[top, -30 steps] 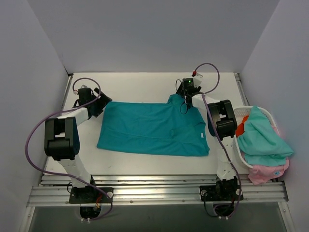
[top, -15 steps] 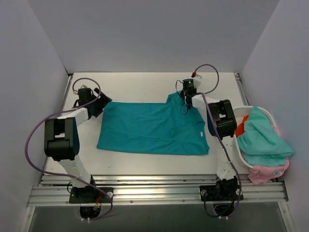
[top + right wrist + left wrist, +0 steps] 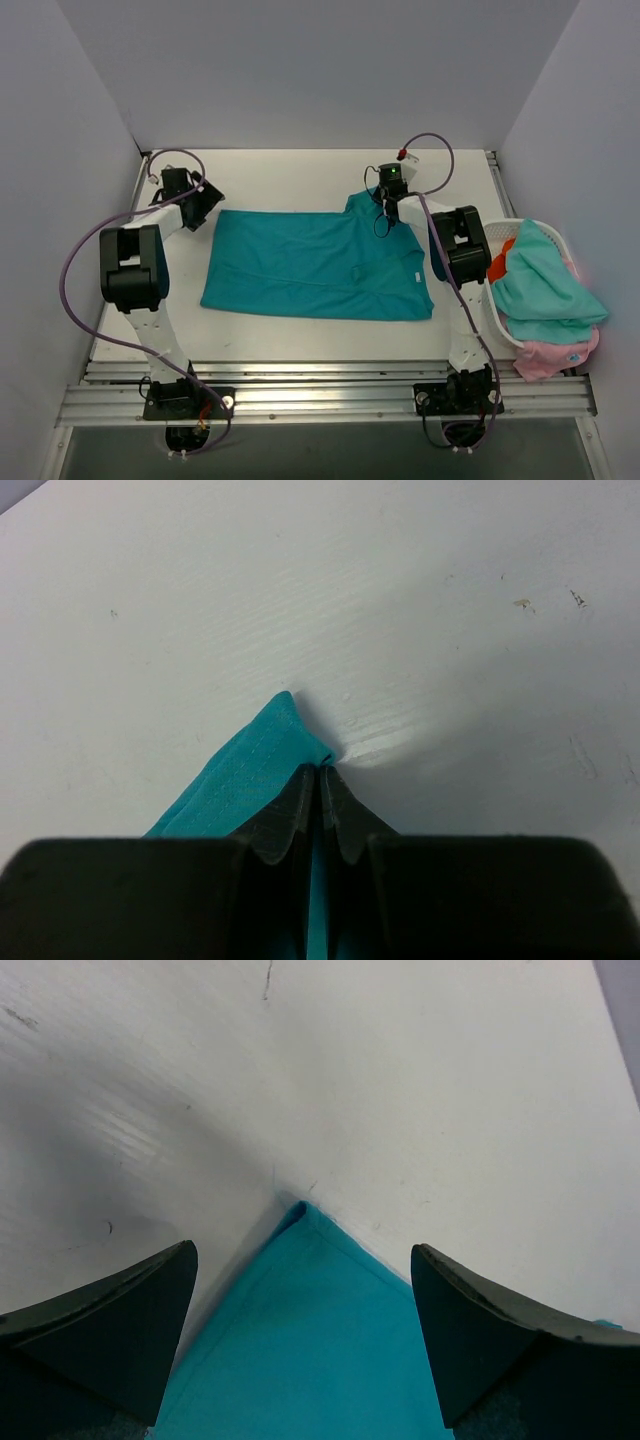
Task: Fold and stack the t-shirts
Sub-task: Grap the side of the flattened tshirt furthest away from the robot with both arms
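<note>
A deep teal t-shirt (image 3: 315, 265) lies spread flat on the white table. My right gripper (image 3: 386, 205) is at its far right corner. In the right wrist view this gripper (image 3: 320, 772) is shut on a pinched tip of the teal cloth (image 3: 240, 775). My left gripper (image 3: 204, 196) hovers at the shirt's far left corner, jaws wide open. In the left wrist view the cloth's corner (image 3: 310, 1350) lies between and below the fingers (image 3: 110, 1330), untouched. A paler aqua shirt (image 3: 540, 280), a pink one (image 3: 555, 355) and an orange-red one (image 3: 503, 258) are heaped at the right.
A white lattice basket (image 3: 558, 238) at the table's right edge holds the heaped shirts, which spill over its rim. Grey walls close in the left, back and right sides. Metal rails (image 3: 320, 395) run along the near edge by the arm bases.
My right gripper has shut on the teal shirt's far right corner. My left gripper, still open, has shifted toward the back of the table, just off the far left corner.
</note>
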